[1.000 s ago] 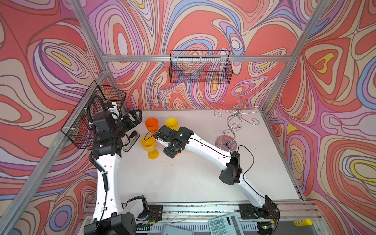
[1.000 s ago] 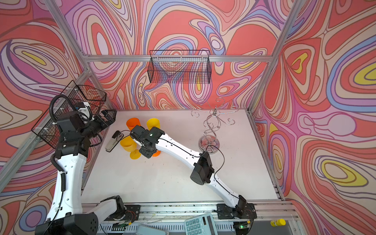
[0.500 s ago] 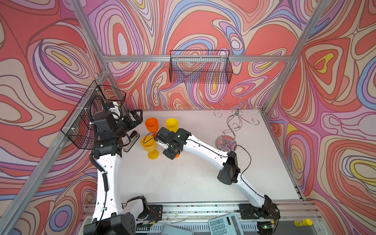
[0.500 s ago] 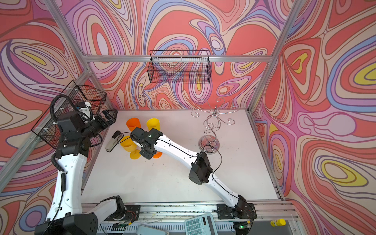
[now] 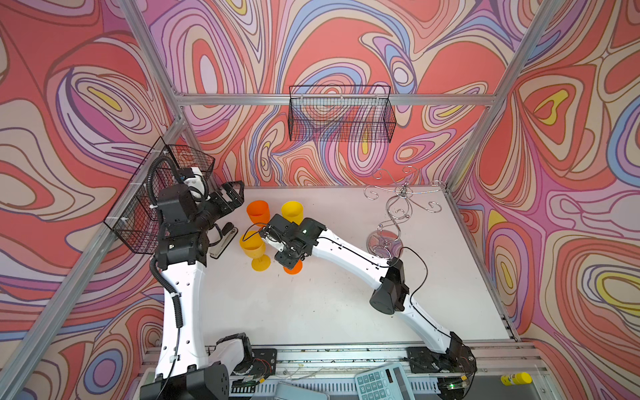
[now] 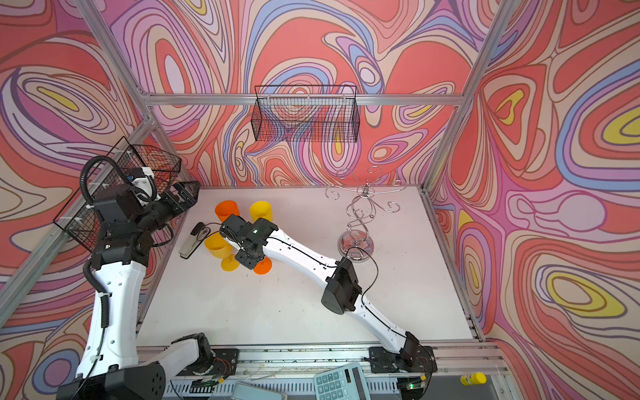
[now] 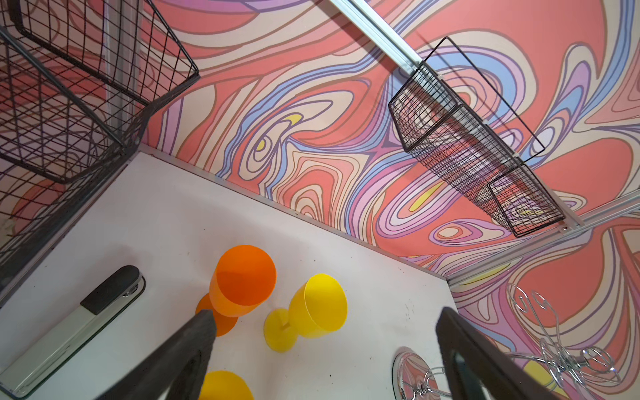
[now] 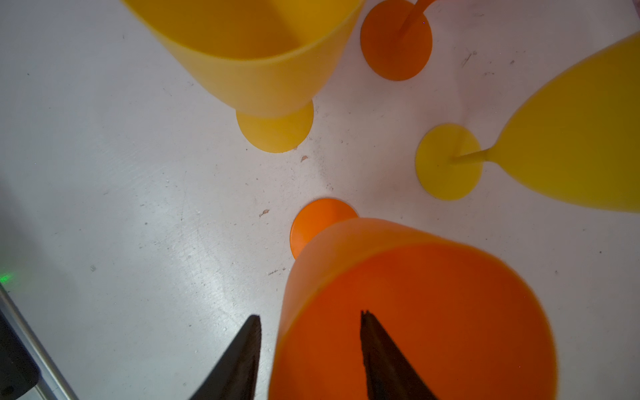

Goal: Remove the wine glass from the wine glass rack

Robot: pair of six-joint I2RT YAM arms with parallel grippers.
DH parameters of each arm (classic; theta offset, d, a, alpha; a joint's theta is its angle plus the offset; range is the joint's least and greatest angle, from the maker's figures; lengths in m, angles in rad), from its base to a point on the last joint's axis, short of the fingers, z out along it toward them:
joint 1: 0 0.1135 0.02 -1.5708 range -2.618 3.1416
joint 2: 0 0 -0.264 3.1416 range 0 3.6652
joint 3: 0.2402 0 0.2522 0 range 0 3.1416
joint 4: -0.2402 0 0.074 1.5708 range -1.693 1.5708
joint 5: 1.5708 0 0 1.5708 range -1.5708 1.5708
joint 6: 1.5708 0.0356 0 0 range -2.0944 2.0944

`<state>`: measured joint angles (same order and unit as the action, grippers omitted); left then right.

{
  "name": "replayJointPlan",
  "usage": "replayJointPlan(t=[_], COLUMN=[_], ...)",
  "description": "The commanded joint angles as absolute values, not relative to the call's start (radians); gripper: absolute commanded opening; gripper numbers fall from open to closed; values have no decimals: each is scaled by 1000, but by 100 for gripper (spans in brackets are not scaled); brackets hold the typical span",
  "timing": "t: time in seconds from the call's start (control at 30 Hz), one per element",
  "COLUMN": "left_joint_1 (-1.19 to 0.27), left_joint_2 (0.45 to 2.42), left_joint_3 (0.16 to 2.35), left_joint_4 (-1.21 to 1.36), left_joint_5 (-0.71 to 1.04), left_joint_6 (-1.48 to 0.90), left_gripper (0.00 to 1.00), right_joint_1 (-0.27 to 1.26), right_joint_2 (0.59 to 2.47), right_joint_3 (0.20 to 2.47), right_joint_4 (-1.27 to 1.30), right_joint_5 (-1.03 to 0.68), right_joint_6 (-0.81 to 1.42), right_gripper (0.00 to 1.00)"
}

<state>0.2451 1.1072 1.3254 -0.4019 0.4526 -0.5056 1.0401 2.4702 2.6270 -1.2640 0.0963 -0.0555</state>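
The right gripper (image 8: 309, 314) has just parted its jaws astride the rim of the orange wine glass (image 8: 433, 311), releasing it. The wine glass rack (image 5: 382, 242), upper right in both top views, is bare. The left gripper (image 7: 325, 311) gapes empty.

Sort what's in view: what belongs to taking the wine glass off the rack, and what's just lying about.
Belongs to the job:
wine glass rack
orange wine glass, whose rim the open right pincer straddles
back orange glass
yellow glass
amber glass

Just lying about:
stapler
calculator
back-wall mesh basket
left-wall mesh basket
small yellow bottle

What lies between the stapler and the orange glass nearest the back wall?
Only bare table between stapler and that orange glass, seen in the left wrist view.
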Motion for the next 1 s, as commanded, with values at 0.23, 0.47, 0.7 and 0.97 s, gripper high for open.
replayJointPlan(t=[0.23,0.47,0.7,0.97], left_joint_1=[194,151,89,64], left_joint_2=[1109,1119,1099,943], left_joint_3=[1408,1480,1561,1531], left_joint_4=[-427,-450,-497,-561], left_joint_5=[432,441,425,371], left_joint_6=[-462,-424,-374,-307], left_gripper=[100,100,100,100], right_joint_1=[1030,1031,1032,1031], right_joint_2=[2285,2131,1815,1345], right_joint_3=[2546,2450,2148,1751], right_joint_4=[-1079,-915,-655,-458], right_joint_5=[174,225,336,545], right_joint_6=[-63,-42,-24,-75], right_gripper=[69,83,94,99])
